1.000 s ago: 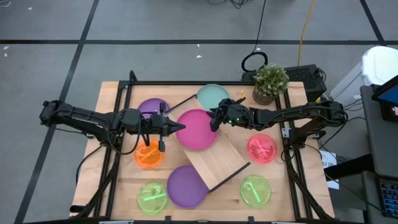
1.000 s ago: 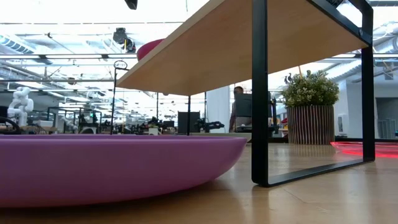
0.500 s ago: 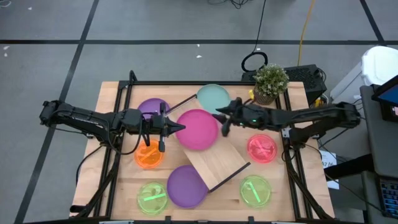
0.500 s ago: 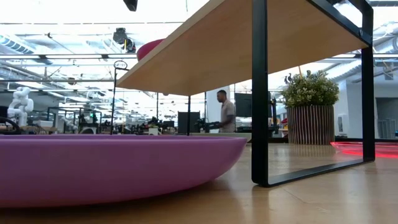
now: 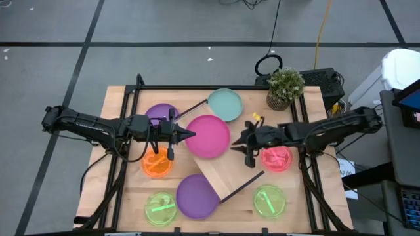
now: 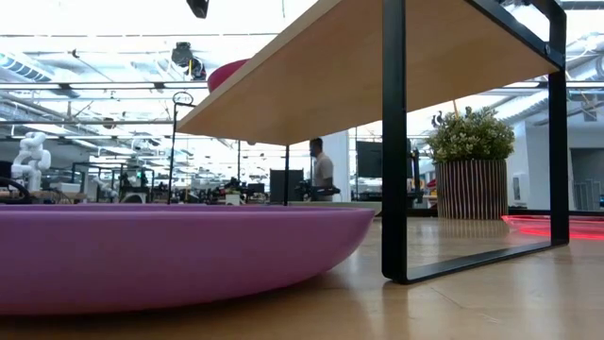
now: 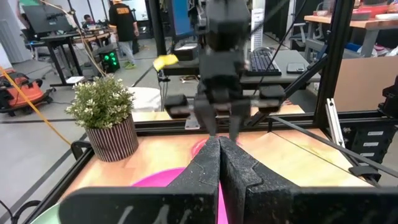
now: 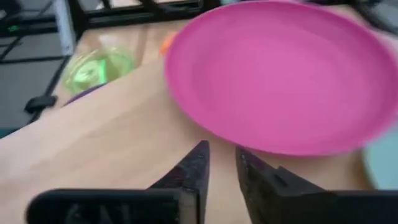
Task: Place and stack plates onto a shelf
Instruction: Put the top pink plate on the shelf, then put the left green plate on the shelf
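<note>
A magenta plate (image 5: 209, 136) lies flat on the far-left end of the wooden shelf (image 5: 231, 172); its rim (image 6: 229, 72) shows above the shelf board (image 6: 377, 57) in the low view. My left gripper (image 5: 191, 134) is shut, with its tips at the plate's left rim (image 7: 158, 180). My right gripper (image 5: 241, 147) hovers over the shelf just right of the plate (image 8: 280, 74), slightly open (image 8: 222, 165) and holding nothing. The other plates lie flat on the tabletop. My left gripper's shut fingertips (image 7: 219, 146) come level from the table's left side and end at the magenta plate's left rim (image 5: 189, 135). Whether they touch it I cannot tell.
Teal plate (image 5: 225, 103) and potted plant (image 5: 285, 87) at the far side. A purple plate (image 5: 161, 115) and an orange plate (image 5: 157, 164) under the left arm. Green (image 5: 160, 208), purple (image 5: 195, 195) and green (image 5: 269, 200) plates near; a red plate (image 5: 277, 157) under the right arm.
My right gripper has drawn back from the magenta plate's far-right rim, moving toward the table's right and near edges until it is over the bare shelf board. The plate has stayed where it was on the shelf. A person in the room beyond has walked leftward.
</note>
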`<state>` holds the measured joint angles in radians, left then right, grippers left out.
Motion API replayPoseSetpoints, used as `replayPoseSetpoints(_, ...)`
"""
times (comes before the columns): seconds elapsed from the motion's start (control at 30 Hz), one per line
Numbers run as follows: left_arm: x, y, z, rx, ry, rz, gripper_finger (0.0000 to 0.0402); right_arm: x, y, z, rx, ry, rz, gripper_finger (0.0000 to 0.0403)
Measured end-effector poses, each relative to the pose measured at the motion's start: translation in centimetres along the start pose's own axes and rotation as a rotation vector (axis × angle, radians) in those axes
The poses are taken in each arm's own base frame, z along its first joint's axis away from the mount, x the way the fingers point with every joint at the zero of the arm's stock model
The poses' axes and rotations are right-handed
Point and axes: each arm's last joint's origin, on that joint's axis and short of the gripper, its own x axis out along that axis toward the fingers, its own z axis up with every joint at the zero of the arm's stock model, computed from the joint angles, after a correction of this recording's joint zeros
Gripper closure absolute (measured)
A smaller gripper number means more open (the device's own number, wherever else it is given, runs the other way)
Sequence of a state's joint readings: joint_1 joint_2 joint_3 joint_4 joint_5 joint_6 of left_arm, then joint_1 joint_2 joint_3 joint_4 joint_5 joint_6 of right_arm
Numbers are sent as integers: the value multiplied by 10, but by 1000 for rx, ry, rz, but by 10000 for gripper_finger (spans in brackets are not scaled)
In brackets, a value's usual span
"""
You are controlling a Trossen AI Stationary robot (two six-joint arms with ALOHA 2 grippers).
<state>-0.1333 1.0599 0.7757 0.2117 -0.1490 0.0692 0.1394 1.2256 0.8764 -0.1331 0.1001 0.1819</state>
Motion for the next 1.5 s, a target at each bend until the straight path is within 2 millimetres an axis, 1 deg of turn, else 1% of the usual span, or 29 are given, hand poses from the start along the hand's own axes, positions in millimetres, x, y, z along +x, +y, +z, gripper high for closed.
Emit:
replayPoseSetpoints(0.1, 0, 0, 0, 8, -1, 0, 400, 10, 0, -5, -33, 40, -9, 374)
replayPoseSetpoints(0.23, 0, 0, 0, 26, -2, 1, 400, 14, -3, -6, -37, 49, -18, 399)
replayPoseSetpoints(0.5, 0, 0, 0, 30, -3, 1, 400, 22, -3, -4, -30, 20, -20, 400)
replayPoseSetpoints(0.77, 0, 0, 1, 29, -5, 1, 400, 34, -9, -9, -12, 51, -41, 402)
replayPoseSetpoints(0.93, 0, 0, 0, 30, -5, 1, 400, 37, -12, -6, -14, 17, -46, 401)
replayPoseSetpoints(1.1, 0, 0, 1, 30, -6, 1, 400, 39, -14, -7, -16, 19, -52, 401)
replayPoseSetpoints(1.23, 0, 0, 0, 31, 0, 0, 400, 37, -14, -7, -16, 24, -45, 401)
replayPoseSetpoints(1.3, 0, 0, 0, 31, 0, 0, 400, 34, -13, -6, -16, 29, -10, 401)
replayPoseSetpoints(1.37, 0, 0, 0, 31, 2, 0, 400, 27, -11, -3, -4, 15, 32, 401)
replayPoseSetpoints(1.5, 0, 0, -1, 32, 8, 0, 400, 7, -4, 7, 36, -51, 86, 401)
